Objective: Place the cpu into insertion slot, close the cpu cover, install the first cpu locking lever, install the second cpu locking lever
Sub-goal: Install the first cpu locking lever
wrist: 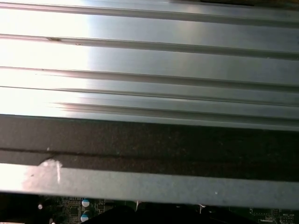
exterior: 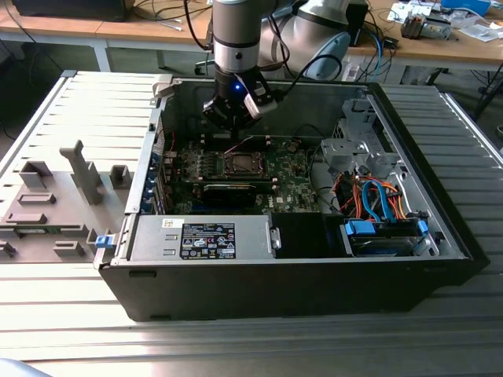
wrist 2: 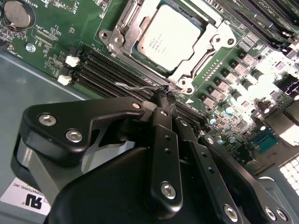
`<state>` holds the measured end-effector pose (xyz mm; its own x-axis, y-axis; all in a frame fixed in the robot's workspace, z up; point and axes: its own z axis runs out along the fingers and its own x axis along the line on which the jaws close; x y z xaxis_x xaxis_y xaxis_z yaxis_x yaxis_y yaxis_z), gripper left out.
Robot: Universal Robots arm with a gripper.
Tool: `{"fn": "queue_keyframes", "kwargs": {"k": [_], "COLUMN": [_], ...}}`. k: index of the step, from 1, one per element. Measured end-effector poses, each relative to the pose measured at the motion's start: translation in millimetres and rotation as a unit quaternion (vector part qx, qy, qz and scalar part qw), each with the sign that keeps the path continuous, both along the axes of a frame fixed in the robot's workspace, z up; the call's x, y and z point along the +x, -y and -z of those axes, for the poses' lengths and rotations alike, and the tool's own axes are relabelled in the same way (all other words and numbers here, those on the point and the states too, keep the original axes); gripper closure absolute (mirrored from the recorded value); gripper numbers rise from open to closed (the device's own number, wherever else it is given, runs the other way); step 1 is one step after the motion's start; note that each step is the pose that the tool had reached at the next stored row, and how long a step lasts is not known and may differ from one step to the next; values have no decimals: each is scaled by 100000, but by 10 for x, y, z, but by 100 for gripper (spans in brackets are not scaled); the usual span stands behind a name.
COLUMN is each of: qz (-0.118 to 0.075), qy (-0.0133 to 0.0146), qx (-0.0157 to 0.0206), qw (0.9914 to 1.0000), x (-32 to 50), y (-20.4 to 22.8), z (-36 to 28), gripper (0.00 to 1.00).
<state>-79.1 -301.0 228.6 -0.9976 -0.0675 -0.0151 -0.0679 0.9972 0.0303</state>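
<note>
Arm: grey arm reaches down from the far side into the open computer case [exterior: 440,236], which lies on its side on a ribbed metal tabletop [exterior: 78,330]

Gripper: gripper [wrist 2: 164,93] is low over the green motherboard [wrist 2: 56,42], just beside the socket; in the exterior view the gripper [exterior: 233,119] hangs above the board's far edge with a blue light lit on the wrist

Gripper state: clenched; in the second wrist view the black fingers [wrist 2: 161,121] meet at their tips right at a thin silvery wire lever [wrist 2: 135,86]

Lever: runs along the row of black memory slots [wrist 2: 107,67], next to the socket's near edge, and sticks out past the fingertips

Cpu: cpu [wrist 2: 170,35] sits flat inside the insertion slot [wrist 2: 208,58], silvery top facing up; seen as a small pale square in the exterior view, cpu [exterior: 240,163]

Cpu cover: cpu cover [wrist 2: 125,18] is a silvery frame around the chip; cannot tell whether it is fully down

Board details: coin cell [wrist 2: 16,13] near one corner; two white clips at the slot ends

First wrist view: ribbed metal tabletop [wrist: 149,65], a dark case wall [wrist: 149,140] and a strip of green board below

Surroundings: grey plastic fixture [exterior: 55,200] on the tabletop to the exterior view's left of the case; blue and orange cables [exterior: 377,196] in the case at the exterior view's right
</note>
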Motion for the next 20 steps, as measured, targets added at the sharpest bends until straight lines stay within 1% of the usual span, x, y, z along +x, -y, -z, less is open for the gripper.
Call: {"fn": "queue_keyframes", "kwargs": {"k": [4,8,14,16,20], "qz": [-621,-685,-686,-684,-684], "qy": [3,3,-4,-1,-1], "qx": [-2,6,-4,-13,-20], "qw": [99998,99998,99998,99998,99998], "x": [0,0,17,40,72], "y": [-6,-7,-9,-9,-9], "z": [16,42,103,145,188], "gripper": [89,89,89,89,89]}}
